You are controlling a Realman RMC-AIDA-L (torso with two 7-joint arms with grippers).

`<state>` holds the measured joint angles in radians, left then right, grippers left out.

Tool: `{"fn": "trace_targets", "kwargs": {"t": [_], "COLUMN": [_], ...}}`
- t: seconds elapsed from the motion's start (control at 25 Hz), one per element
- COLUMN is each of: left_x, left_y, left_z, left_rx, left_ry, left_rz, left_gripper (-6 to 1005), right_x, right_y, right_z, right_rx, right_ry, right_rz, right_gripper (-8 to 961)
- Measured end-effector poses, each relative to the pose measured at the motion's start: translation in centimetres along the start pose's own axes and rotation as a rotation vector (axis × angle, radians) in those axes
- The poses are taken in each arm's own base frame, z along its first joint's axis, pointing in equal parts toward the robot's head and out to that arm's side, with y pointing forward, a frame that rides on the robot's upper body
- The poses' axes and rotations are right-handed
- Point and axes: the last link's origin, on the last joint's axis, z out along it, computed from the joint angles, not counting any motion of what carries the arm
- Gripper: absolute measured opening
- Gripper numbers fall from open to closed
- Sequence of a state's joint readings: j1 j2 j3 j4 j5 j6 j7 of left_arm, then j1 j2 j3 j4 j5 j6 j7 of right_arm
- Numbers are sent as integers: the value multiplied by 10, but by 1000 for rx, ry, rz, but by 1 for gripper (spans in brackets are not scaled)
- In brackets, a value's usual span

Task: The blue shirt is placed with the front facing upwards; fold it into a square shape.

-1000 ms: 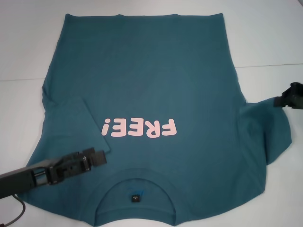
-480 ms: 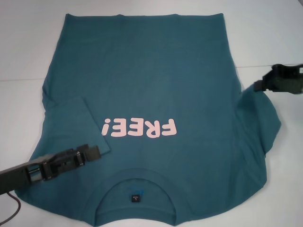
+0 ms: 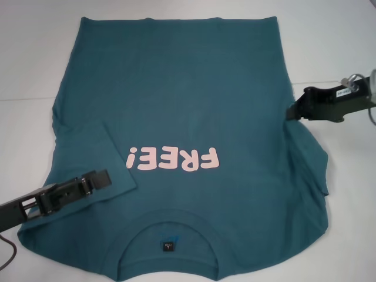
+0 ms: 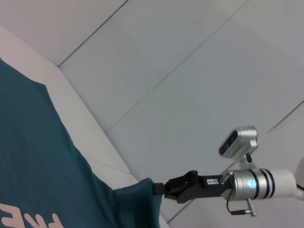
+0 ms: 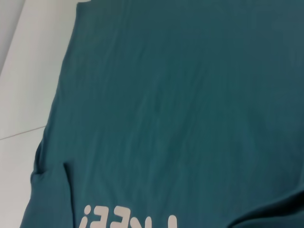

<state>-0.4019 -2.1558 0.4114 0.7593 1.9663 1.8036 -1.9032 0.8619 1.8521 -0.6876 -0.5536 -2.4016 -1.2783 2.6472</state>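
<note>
Shirt lies flat on my table, collar at 6 o'clock. Right claw, at 3 o'clock, pinches the sleeve; the body lies toward 9. Left claw: open, empty.

Blue shirt: dark teal-blue throughout, plain weave, no pattern. Lettering across the chest: pale pink. Neck label at the near collar: black. Table: white. Left gripper and right gripper: black.
</note>
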Motion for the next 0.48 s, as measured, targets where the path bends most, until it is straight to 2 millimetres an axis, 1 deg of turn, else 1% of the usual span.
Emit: {"fn": "trace_targets", "kwargs": {"t": [0.16,0.48], "left_x": [1,3], "left_y": [-1,-1], "left_z": [-1,0], "left_rx": [4,3], "left_ry": [7,11], "left_rz": [-1,0], "left_gripper": [951,951], "right_x": [3,7], "right_y": [0,-6], "right_z": [10,30], "right_rx": [3,46], "right_ry": [-21,-75], "right_rz": [15,49], "right_gripper": [14,15]}}
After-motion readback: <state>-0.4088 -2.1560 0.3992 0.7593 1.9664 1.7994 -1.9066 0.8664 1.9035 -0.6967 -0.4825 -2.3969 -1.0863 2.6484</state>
